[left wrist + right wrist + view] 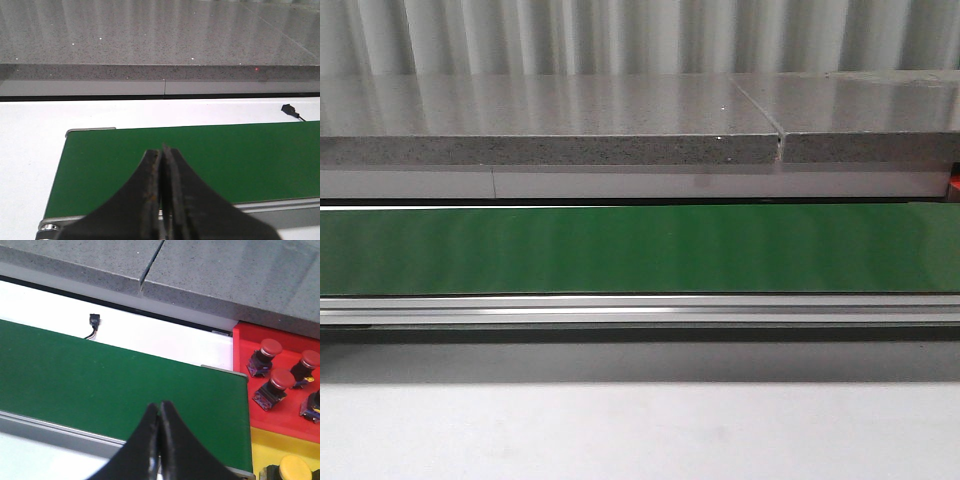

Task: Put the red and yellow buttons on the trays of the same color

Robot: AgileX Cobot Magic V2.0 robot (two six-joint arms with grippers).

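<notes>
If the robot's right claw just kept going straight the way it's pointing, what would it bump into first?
Probably the green belt: the shut right claw angles down over it. Nothing lies on that stretch; beyond it come white table and the grey ledge. Depth is hard to judge.

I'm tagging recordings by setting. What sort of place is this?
Probably a sorting-line test cell, not a home: a green conveyor belt in a metal frame, a speckled stone counter behind it, and a red tray of red push buttons at the belt's end.
</notes>
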